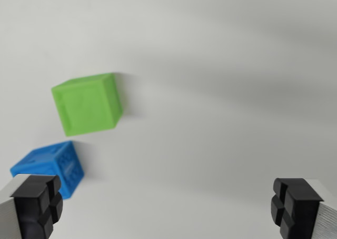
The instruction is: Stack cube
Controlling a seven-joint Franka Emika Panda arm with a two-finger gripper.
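Note:
A green cube (pixel 87 103) rests on the white surface in the wrist view's left half, a little above the middle. A blue cube (pixel 51 168) lies below and to the left of it, a small gap apart. My gripper (pixel 166 207) is open, its two black fingertips wide apart at the bottom corners. The left fingertip (pixel 38 203) overlaps the blue cube's lower edge in the picture; whether they touch I cannot tell. Between the fingers there is nothing but bare surface.
A plain white surface (pixel 226 91) fills the view, with soft grey shadows across the upper right.

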